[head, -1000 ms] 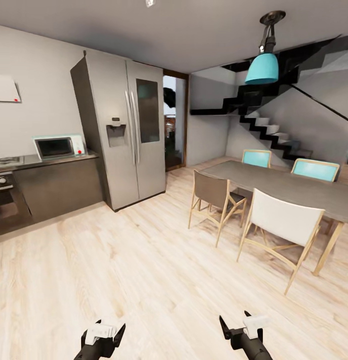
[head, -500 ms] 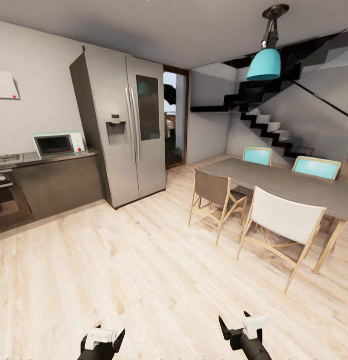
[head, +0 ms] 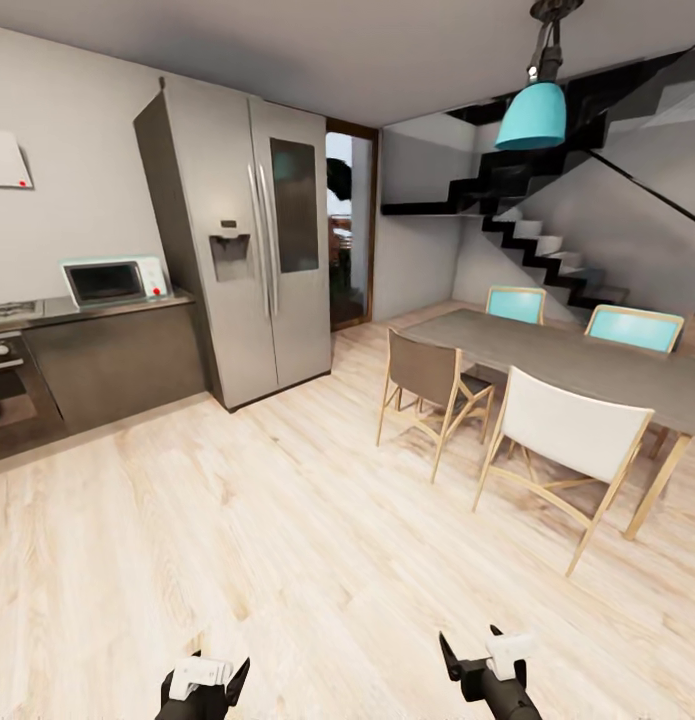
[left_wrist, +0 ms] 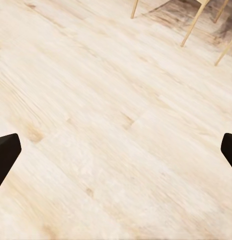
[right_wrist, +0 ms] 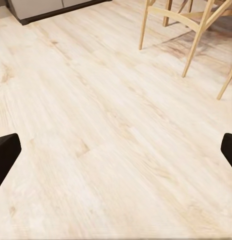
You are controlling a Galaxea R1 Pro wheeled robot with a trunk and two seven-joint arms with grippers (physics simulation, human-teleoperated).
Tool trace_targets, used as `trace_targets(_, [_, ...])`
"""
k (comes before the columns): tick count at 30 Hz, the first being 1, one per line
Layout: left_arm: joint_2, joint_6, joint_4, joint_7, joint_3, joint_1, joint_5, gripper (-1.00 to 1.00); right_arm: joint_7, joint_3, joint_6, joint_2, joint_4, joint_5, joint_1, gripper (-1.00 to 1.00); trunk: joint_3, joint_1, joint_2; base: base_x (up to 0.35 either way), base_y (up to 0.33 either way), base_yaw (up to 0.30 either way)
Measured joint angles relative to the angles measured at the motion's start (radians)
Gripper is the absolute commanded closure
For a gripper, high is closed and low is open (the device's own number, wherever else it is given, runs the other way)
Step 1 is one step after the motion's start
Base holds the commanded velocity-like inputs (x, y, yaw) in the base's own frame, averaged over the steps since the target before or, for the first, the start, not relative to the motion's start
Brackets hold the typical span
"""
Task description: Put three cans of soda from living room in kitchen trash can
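Steel fridge (head: 242,240), top in full view

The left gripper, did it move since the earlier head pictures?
Cannot tell: the left gripper sits lower in the head view, but the refrigerator shifted too, so the camera moved.

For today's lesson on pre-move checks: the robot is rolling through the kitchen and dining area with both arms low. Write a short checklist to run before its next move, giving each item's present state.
1. Left gripper empty and open: ok, fingers apart over bare floor.
2. Right gripper empty and open: ok.
3. Floor ahead free of obstacles: ok.
4. Dining chairs and table clear of the path: ok, they stand off to the right.
5. Fridge doors shut: ok.
6. Soda cans located: cannot tell.
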Motion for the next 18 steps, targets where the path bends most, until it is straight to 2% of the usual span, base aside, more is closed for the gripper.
trace_targets(18, [-0.001, -0.016, 0.0, 0.0, 0.0, 0.001, -0.001, -1.0, -0.008, 0.003, 0.0, 0.002, 0.002, 0.0, 0.0, -1.0, -0.02, 0.0, 0.0, 0.0, 0.0, 0.011])
